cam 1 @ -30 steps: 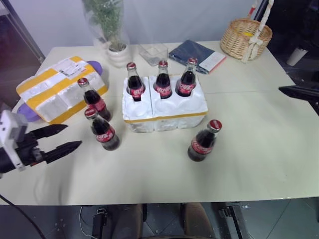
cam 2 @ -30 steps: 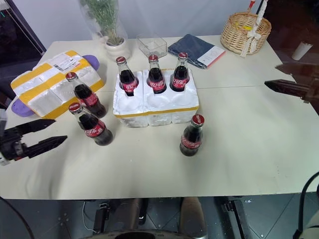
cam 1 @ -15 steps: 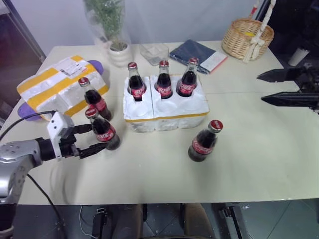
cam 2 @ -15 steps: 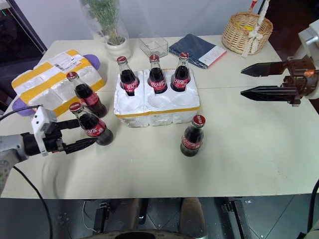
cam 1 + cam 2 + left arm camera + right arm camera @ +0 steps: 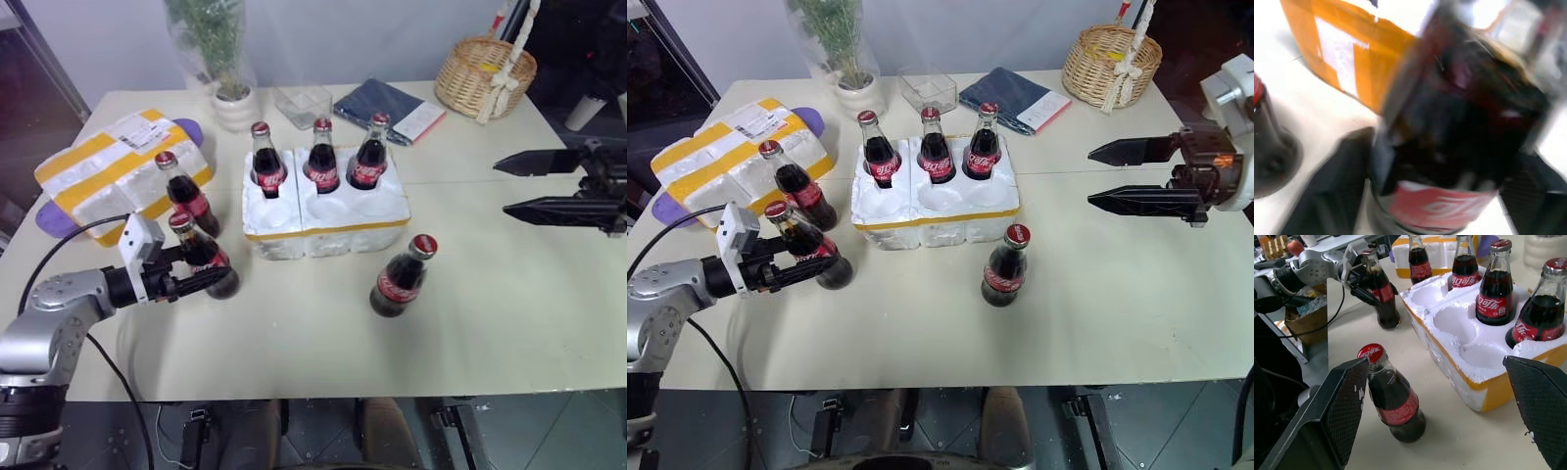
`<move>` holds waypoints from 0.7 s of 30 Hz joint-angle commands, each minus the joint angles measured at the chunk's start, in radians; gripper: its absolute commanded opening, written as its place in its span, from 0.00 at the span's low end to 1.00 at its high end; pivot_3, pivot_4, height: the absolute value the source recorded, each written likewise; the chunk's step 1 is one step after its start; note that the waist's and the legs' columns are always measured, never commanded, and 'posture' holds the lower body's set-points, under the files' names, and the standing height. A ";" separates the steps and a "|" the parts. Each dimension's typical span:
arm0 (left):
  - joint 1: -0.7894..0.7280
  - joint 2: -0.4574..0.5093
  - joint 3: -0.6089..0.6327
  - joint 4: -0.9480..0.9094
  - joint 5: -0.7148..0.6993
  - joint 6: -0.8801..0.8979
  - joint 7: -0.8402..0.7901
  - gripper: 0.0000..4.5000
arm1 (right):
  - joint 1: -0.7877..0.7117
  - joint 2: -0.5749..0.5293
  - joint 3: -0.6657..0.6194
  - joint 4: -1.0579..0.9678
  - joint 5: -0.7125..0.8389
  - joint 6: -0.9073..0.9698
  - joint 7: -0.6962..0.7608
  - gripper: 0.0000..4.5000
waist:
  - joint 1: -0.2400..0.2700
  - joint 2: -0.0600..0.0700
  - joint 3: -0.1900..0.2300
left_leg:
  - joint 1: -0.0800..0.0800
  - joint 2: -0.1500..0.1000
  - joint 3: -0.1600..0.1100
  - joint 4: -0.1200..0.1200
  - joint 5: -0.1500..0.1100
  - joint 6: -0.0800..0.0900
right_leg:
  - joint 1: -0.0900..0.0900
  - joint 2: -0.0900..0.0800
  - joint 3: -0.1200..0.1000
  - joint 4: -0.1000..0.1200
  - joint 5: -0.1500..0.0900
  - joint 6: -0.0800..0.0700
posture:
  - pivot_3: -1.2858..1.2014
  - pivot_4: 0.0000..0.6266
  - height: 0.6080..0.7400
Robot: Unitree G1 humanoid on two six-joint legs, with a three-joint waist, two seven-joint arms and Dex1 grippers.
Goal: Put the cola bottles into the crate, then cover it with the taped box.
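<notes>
Three cola bottles (image 5: 321, 157) stand in the back row of the crate (image 5: 323, 208), whose front wells are vacant; three more stand loose on the bench (image 5: 490, 323). Two of the loose ones are to the left of the crate, the third (image 5: 399, 278) in front of its right end. The taped box (image 5: 113, 171) lies at the far left, a little apart from the crate.

The left tool (image 5: 201, 280) reaches in level around the nearer left bottle (image 5: 806, 245), a finger on each side of its labelled body. Its fingers look partly drawn in, but whether they already press the glass cannot be told, and the bottle stands on the bench.

The right tool (image 5: 1109, 175) hangs released above the right side of the bench, its fingers spread and pointing toward the crate, holding nothing.

Judging by looks, each bottle is full glass: stiff, fairly heavy for its size, smooth and likely slippery, and breakable if dropped or knocked over. The narrow base makes it easy to tip. A hold on the wide labelled body, where the paper may give some friction, seems safer than the tapering neck, and the bottle should stay upright to drop into a well.
</notes>
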 commanded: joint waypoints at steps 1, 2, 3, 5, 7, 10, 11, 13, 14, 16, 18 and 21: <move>-0.039 0.086 0.077 -0.081 -0.130 0.099 -0.080 0.62 | 0.006 -0.003 -0.048 -0.048 0.030 -0.001 -0.012 1.00 | -0.001 0.000 0.000 | 0.000 0.000 0.000 0.000 0.000 0.000 | 0.000 0.000 0.000 0.000 0.000 0.000 | 0.52 0.24 0.98; -0.057 0.112 0.087 -0.100 -0.178 0.146 -0.097 0.62 | 0.011 0.000 -0.052 -0.054 0.032 -0.002 -0.015 1.00 | -0.001 -0.001 0.000 | 0.000 0.000 0.000 0.000 0.000 0.000 | -0.001 0.000 0.000 0.000 0.000 0.000 | 0.52 0.24 0.98; -0.088 0.136 0.093 -0.116 -0.227 0.193 -0.111 0.62 | 0.014 0.005 -0.056 -0.058 0.034 -0.002 -0.022 1.00 | -0.001 -0.001 0.001 | -0.001 0.000 0.000 0.000 0.000 0.000 | -0.001 0.000 0.000 0.001 0.000 0.000 | 0.52 0.24 0.98; -0.163 0.158 0.085 -0.133 -0.289 0.255 -0.113 0.62 | 0.015 0.016 -0.064 -0.063 0.043 0.005 -0.042 1.00 | 0.004 -0.003 0.002 | -0.001 0.000 -0.001 0.001 0.000 0.000 | -0.001 0.000 0.000 0.001 0.000 0.000 | 0.52 0.24 0.98; -0.256 0.153 0.058 -0.128 -0.325 0.294 -0.106 0.62 | 0.017 0.030 -0.069 -0.070 0.050 0.010 -0.062 1.00 | 0.006 -0.004 0.002 | -0.001 0.000 -0.002 0.003 0.000 0.000 | 0.000 0.000 -0.001 0.002 0.000 0.000 | 0.52 0.24 0.98; -0.461 0.063 -0.020 -0.084 -0.327 0.314 -0.048 0.62 | 0.036 0.047 -0.080 -0.086 0.056 0.008 -0.087 1.00 | 0.008 -0.004 0.002 | -0.001 -0.001 -0.002 0.003 0.000 0.000 | 0.001 0.000 -0.001 0.003 0.000 0.001 | 0.52 0.24 0.98; -0.515 0.027 -0.048 -0.063 -0.298 0.301 -0.022 0.62 | 0.041 0.052 -0.082 -0.094 0.058 0.008 -0.097 1.00 | 0.007 -0.004 0.002 | -0.001 -0.001 -0.002 0.003 0.000 0.000 | 0.001 0.000 -0.001 0.003 0.000 0.001 | 0.52 0.24 0.98; -0.615 -0.053 -0.112 -0.007 -0.207 0.258 0.046 0.62 | 0.053 0.061 -0.091 -0.108 0.066 0.013 -0.115 1.00 | 0.005 -0.005 0.002 | -0.001 -0.002 -0.002 0.004 0.000 0.000 | 0.001 0.000 -0.001 0.005 0.000 0.001 | 0.52 0.24 0.98; -0.655 -0.087 -0.142 0.023 -0.166 0.242 0.075 0.62 | 0.060 0.064 -0.096 -0.113 0.069 0.014 -0.121 1.00 | 0.003 -0.005 0.002 | -0.001 -0.002 -0.002 0.004 0.000 0.000 | 0.000 0.000 -0.001 0.005 0.000 0.001 | 0.52 0.24 0.98; -0.708 -0.143 -0.177 0.068 -0.129 0.229 0.097 0.62 | 0.071 0.071 -0.105 -0.124 0.070 0.012 -0.139 1.00 | -0.001 -0.005 0.002 | 0.000 -0.002 -0.002 0.004 0.000 0.000 | 0.000 0.000 0.000 0.006 0.000 0.001 | 0.52 0.24 0.98; -0.747 -0.204 -0.209 0.097 -0.108 0.213 0.101 0.62 | 0.083 0.080 -0.119 -0.126 0.072 0.012 -0.165 1.00 | -0.006 -0.005 0.003 | 0.000 -0.001 -0.002 0.003 0.000 0.000 | -0.001 0.000 0.000 0.006 0.000 0.001 | 0.52 0.24 0.98; -0.798 -0.296 -0.288 0.196 0.013 0.157 0.165 0.62 | 0.109 0.090 -0.148 -0.132 0.086 0.019 -0.195 1.00 | 0.001 -0.005 0.003 | -0.001 -0.001 -0.002 0.003 0.000 0.000 | -0.001 0.000 0.000 0.006 -0.001 0.002 | 0.52 0.24 0.98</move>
